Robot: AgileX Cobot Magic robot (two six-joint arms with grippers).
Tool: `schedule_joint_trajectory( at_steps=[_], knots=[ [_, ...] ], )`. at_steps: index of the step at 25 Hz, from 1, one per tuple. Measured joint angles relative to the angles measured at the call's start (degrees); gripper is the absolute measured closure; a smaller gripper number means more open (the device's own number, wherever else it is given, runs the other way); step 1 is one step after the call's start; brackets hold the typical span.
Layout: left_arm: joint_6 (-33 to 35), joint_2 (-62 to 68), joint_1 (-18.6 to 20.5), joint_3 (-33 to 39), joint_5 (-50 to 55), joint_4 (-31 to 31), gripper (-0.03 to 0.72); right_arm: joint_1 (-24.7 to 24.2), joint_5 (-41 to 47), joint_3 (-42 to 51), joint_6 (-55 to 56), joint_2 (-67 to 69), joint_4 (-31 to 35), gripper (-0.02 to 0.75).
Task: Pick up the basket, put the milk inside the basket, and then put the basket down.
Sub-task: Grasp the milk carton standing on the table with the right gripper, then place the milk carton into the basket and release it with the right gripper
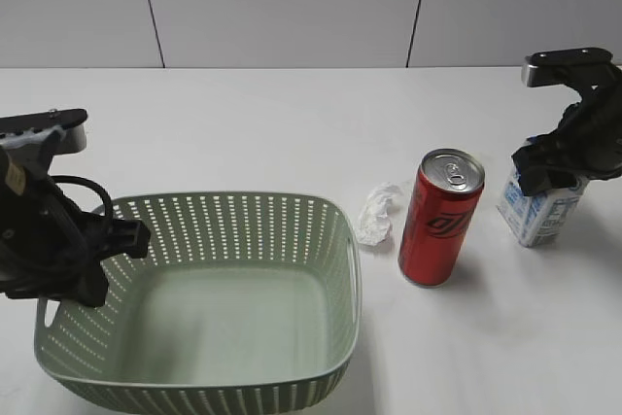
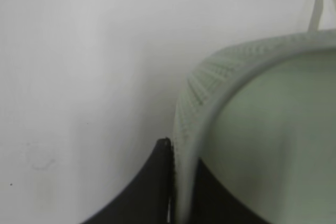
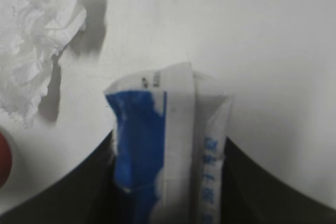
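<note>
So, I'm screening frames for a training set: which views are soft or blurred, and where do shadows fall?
Exterior view: sharp, even light; the red can casts a faint shadow to its right. Left wrist view: soft throughout, the basket rim blurred. Right wrist view: the milk slightly blurred close up; the crumpled tissue casts a distinct shadow to its right on the table.

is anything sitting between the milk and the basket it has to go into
Yes. The red soda can stands upright on the table between the milk and the basket, and a crumpled white tissue lies just left of the can. The right pincer is closed on the milk's top, so lifting it over the can would likely avoid both.
</note>
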Motion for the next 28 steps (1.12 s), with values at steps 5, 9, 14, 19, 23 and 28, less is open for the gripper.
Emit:
schedule_joint_trajectory(
  at_steps=[5,9,14,19,23,28],
  knots=[
    [0.0,0.0,0.0,0.0,0.0,0.0,0.683,0.0,2.8,-0.1,-0.1,-1.2,-0.1,0.418],
    [0.0,0.0,0.0,0.0,0.0,0.0,0.683,0.0,6.4,0.1,-0.1,-6.8,-0.1,0.418],
    [0.0,0.0,0.0,0.0,0.0,0.0,0.683,0.0,13.5,0.1,1.6,-17.9,-0.1,0.418],
    [0.0,0.0,0.0,0.0,0.0,-0.2,0.683,0.0,20.0,0.3,2.4,-29.9,0.0,0.418],
    [0.0,0.0,0.0,0.0,0.0,-0.3,0.683,0.0,24.6,0.3,2.5,-37.6,1.1,0.418],
    [0.0,0.0,0.0,0.0,0.0,-0.3,0.683,2.8,27.4,0.3,2.9,-43.7,2.0,0.419]
  ],
)
